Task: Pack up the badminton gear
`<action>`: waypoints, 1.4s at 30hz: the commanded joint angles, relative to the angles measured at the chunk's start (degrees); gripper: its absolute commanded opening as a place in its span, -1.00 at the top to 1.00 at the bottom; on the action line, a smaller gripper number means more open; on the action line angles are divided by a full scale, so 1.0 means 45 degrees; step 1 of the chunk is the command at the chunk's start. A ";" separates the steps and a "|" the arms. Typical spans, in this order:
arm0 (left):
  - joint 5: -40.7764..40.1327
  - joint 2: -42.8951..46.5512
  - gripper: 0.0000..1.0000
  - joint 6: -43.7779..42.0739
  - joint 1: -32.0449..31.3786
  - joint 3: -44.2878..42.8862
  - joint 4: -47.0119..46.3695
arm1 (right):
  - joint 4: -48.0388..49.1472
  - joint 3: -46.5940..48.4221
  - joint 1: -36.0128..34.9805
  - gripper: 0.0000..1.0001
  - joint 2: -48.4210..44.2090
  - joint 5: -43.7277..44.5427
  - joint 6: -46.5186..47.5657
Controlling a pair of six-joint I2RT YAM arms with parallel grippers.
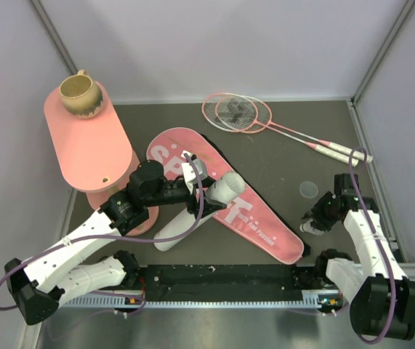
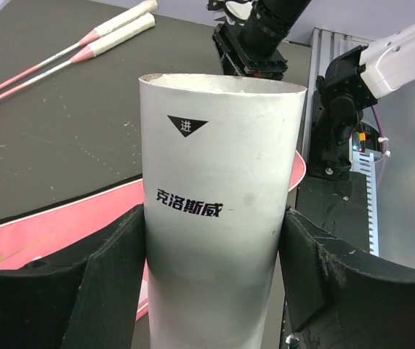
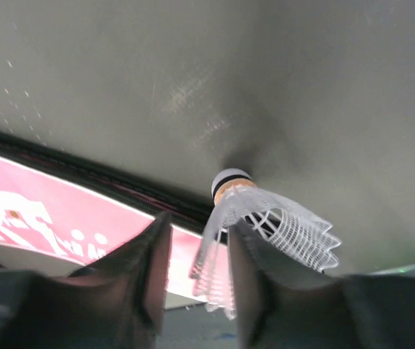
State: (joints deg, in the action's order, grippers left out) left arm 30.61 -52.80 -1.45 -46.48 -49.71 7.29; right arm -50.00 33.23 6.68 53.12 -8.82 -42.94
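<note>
Left gripper (image 2: 214,218) is clamping the smooth white tube (image 2: 222,131) by its round wall, across the flat pink bag (image 1: 258,218). Right gripper (image 3: 198,218), jaws narrowed, is straddling a shuttlecock (image 3: 280,225) by its netted white skirt on the matte dark table (image 1: 280,167) beside the bag's narrow end; whether it is pinching cannot be told.

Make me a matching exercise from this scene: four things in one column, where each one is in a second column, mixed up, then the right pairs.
Things:
1. tan mug
2. rackets
3. white tube
4. shuttlecock

Places:
A. between the fingers of the right tool
B. gripped by the left tool
C. on the pink table
D. lying on the dark tabletop, far right

Pairs: 1-C, 2-D, 3-B, 4-A.
</note>
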 commanded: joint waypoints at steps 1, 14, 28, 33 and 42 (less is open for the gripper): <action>0.0151 0.0014 0.96 0.0030 -0.0062 -0.0339 -0.0780 | 0.0953 -0.0412 0.0137 0.59 -0.0787 0.0573 0.0186; 0.0287 -0.0142 0.95 0.0108 -0.0062 -0.0359 -0.0800 | 0.3199 0.2864 -0.0584 1.00 -0.1710 -0.5689 0.3404; 0.0229 -0.0240 0.96 0.0089 -0.0082 -0.0339 -0.0800 | 0.3376 0.9117 -0.6989 1.00 0.0362 -0.6614 0.3858; 0.0268 -0.0279 0.96 0.0089 -0.0081 -0.0339 -0.0800 | 0.3357 0.9158 -0.8611 1.00 0.0831 -0.6478 0.3819; 0.0365 -0.0318 0.96 0.0089 -0.0062 -0.0359 -0.0800 | 0.3376 0.9469 -0.9745 0.53 0.1573 -0.7200 0.4073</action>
State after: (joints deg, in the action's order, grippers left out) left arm 30.87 -54.28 -1.37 -46.59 -49.71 7.11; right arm -36.16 72.49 -35.79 59.46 -39.07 -25.87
